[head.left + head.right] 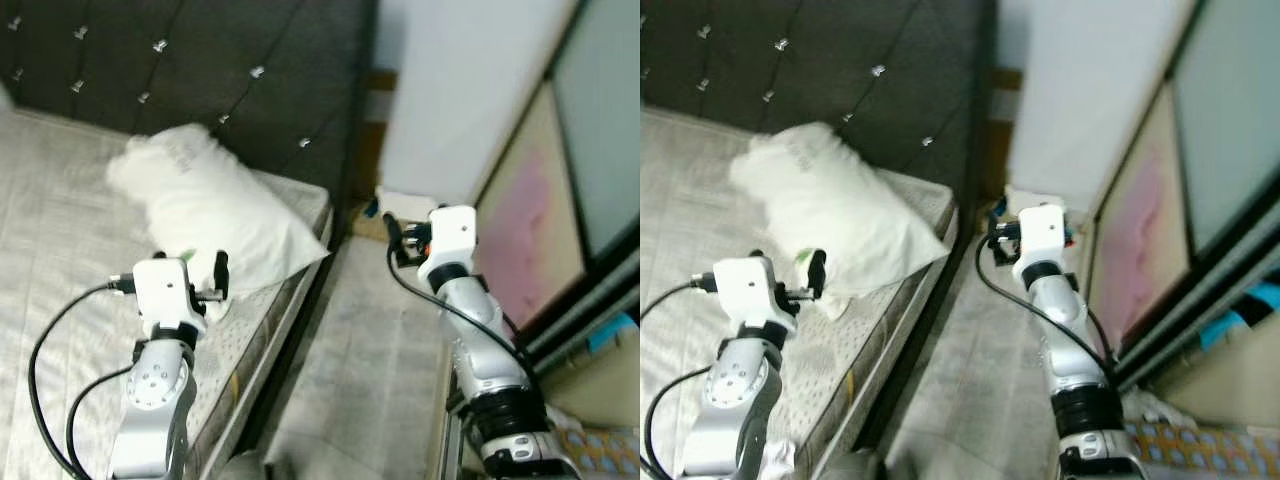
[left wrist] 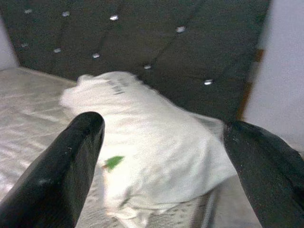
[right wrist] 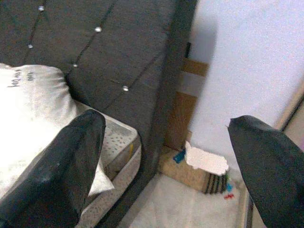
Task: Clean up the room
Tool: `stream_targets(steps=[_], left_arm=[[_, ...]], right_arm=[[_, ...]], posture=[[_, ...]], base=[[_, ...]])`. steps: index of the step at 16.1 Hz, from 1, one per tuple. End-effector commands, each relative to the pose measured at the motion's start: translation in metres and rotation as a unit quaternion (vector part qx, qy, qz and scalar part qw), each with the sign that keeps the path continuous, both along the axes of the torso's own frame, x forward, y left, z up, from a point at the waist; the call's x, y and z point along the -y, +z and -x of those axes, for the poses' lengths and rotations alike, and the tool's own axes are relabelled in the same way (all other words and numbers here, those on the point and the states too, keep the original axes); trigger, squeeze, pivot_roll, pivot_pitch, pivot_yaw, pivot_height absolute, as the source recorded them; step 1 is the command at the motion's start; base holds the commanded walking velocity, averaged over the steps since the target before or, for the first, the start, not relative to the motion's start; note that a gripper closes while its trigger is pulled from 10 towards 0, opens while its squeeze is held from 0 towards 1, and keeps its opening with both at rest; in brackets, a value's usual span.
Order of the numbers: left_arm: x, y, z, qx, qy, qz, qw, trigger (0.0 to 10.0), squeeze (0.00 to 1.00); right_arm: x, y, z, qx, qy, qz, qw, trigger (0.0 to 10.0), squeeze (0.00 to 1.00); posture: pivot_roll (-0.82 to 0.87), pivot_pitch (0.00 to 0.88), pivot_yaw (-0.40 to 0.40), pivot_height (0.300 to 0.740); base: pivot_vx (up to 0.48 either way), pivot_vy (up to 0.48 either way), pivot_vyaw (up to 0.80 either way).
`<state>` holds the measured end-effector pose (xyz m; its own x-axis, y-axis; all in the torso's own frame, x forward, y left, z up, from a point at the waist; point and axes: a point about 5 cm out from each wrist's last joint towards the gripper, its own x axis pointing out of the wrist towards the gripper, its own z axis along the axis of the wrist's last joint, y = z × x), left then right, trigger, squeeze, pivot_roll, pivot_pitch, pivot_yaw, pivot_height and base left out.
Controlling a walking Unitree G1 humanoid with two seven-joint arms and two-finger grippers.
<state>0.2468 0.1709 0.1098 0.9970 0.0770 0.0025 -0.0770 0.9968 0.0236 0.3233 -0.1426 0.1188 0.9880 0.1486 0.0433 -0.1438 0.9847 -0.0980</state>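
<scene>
A bed (image 1: pixel 60 250) with a pale quilted, finely patterned mattress cover stands against a dark tufted headboard (image 1: pixel 200 70) studded with shiny buttons. On the bed, close to the headboard and near the mattress corner, lies a plump white pillow (image 1: pixel 215 215), soft and creased, with dark lettering too blurred to read and a small green mark. Beyond the bed's corner, on the pale floor (image 1: pixel 370 370) by the white wall, sits a small cardboard box (image 3: pixel 199 173). The left gripper (image 2: pixel 164 156) hovers over the bed before the pillow, fingers spread apart, empty. The right gripper (image 3: pixel 166 161) hangs over the floor beside the bed, fingers likewise wide.
</scene>
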Motion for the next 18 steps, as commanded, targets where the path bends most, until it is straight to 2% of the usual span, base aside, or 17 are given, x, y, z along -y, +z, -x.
stream_targets(steps=[1, 13, 18], left_arm=[[-0.002, 0.003, 0.000, 0.005, 0.005, -0.005, 1.000, 10.0, 0.00], [-0.004, 0.004, -0.002, 0.009, 0.024, -0.011, 1.000, 10.0, 0.00], [-0.005, 0.003, -0.003, 0.007, 0.024, 0.000, 1.000, 10.0, 0.00]], right_arm=[[-0.008, 0.003, -0.002, 0.004, 0.014, -0.011, 1.000, 10.0, 0.00], [-0.016, 0.004, -0.004, 0.005, 0.050, -0.027, 0.998, 10.0, 0.00], [-0.018, 0.004, -0.004, 0.003, 0.059, -0.028, 0.998, 10.0, 0.00]], posture=[[0.09, 0.000, -0.072, 0.740], [0.08, 0.000, -0.072, 0.740], [0.08, 0.000, -0.078, 0.740]], base=[[0.000, 0.000, 0.79], [0.000, 0.000, 0.79], [0.000, 0.000, 0.79]])
